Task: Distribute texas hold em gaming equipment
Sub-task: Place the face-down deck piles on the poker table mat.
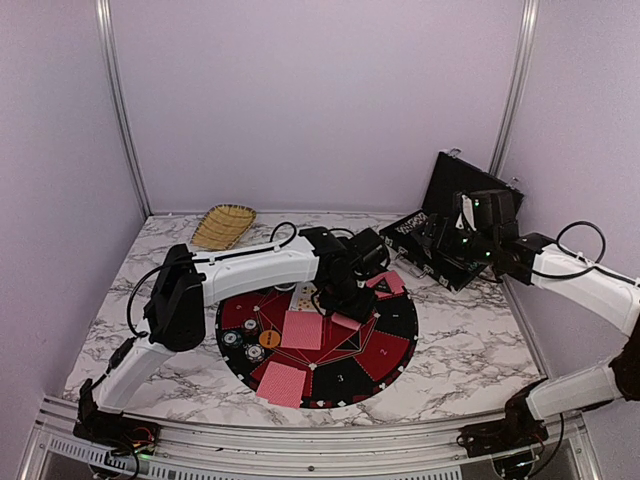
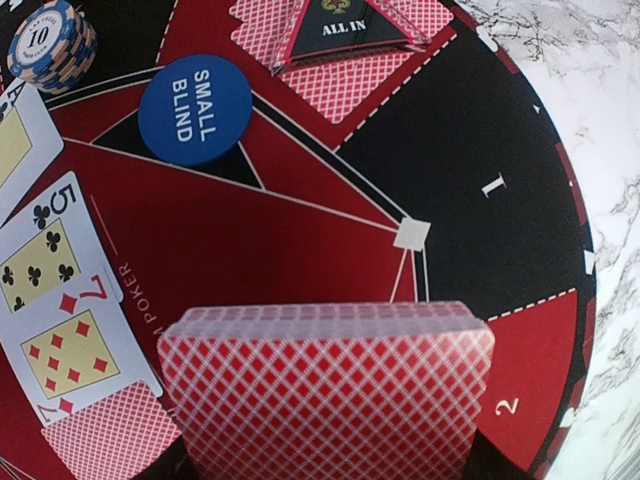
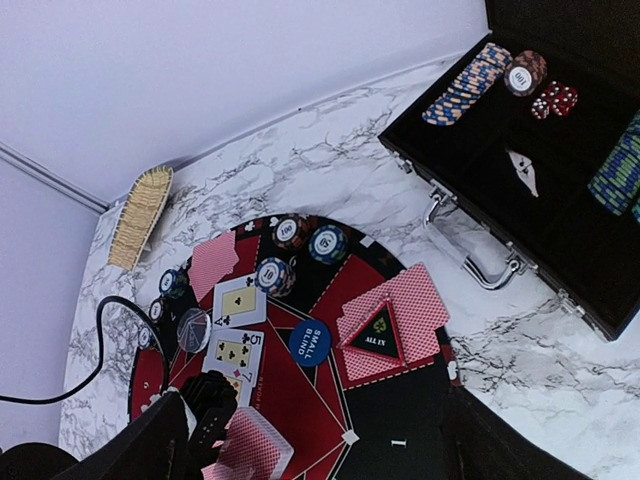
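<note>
My left gripper (image 1: 336, 298) hangs over the middle of the round mat (image 1: 392, 342), shut on a deck of pink-red-backed playing cards (image 2: 325, 390). Ahead of it lie the blue "small blind" disc (image 2: 195, 110), a chip stack marked 10 (image 2: 50, 40), and face-up cards, the five of clubs (image 2: 40, 255) and the seven of diamonds (image 2: 75, 345). An "all in" triangle (image 3: 378, 333) rests on face-down cards (image 3: 410, 300). More chip stacks (image 3: 290, 232) sit at the mat's far rim. My right gripper (image 1: 462, 226) is raised beside the case, open and holding nothing.
The open black case (image 3: 530, 190) at the right holds chip rows (image 3: 465, 85), red dice (image 3: 560, 98) and a metal handle (image 3: 490, 270). A woven basket (image 1: 223, 226) lies at the back left. Face-down cards (image 1: 283, 383) lie on the mat's near side. A black cable (image 3: 100, 340) crosses the marble.
</note>
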Motion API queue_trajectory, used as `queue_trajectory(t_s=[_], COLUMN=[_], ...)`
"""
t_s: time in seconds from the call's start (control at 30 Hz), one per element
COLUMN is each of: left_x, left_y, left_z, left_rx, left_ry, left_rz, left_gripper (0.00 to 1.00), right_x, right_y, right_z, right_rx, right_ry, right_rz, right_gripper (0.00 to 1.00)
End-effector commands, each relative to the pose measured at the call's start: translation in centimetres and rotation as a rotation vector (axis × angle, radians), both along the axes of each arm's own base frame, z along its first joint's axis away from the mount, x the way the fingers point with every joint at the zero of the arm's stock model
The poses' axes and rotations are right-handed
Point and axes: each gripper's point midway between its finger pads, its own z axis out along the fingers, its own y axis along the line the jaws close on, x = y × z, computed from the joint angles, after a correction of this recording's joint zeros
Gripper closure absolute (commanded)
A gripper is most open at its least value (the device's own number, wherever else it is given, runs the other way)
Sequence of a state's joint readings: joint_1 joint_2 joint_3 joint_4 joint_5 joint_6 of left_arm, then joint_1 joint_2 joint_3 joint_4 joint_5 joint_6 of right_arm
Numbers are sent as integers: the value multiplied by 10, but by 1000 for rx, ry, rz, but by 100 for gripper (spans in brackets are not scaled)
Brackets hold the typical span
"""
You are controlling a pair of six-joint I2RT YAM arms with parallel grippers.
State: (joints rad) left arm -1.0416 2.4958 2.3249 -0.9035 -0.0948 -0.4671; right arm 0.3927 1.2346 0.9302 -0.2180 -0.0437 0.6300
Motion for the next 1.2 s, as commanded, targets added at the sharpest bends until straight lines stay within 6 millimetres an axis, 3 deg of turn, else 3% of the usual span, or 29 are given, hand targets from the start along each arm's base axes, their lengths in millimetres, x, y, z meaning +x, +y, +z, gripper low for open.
queue_trajectory(t_s=[0.0,0.3,0.57,0.67,0.73,0.77,0.9,1.03,1.17], left_x=[4,7,10,12,14,15,19,30,47], left_y=[-4,-13,-19,-21,-22,-22,-22,-15,10], left_z=[-5,-24,-14,-4,5,9,26,65,107], left_rx=[6,0,-29,-48,-62,-67,-87,-132,-159], left_ry=[-3,17,2,-12,-25,-30,-55,-123,-204], left_rz=[49,67,66,63,62,59,60,88,134], left_gripper=[70,65,32,20,3,1,1,1,1], right_x=[-3,-5,-6,-5,-5,-5,-3,-2,1], right_y=[-5,-6,-9,-10,-10,-10,-10,-11,-12], right_z=[7,2,0,1,0,0,-1,3,9], right_rx=[-25,-48,-65,-69,-71,-71,-75,-77,-84], right_ry=[-23,-17,-14,-16,-14,-13,-8,-13,-37], right_rz=[15,29,20,15,13,13,10,5,-3], right_gripper=[15,15,15,15,15,15,15,15,13])
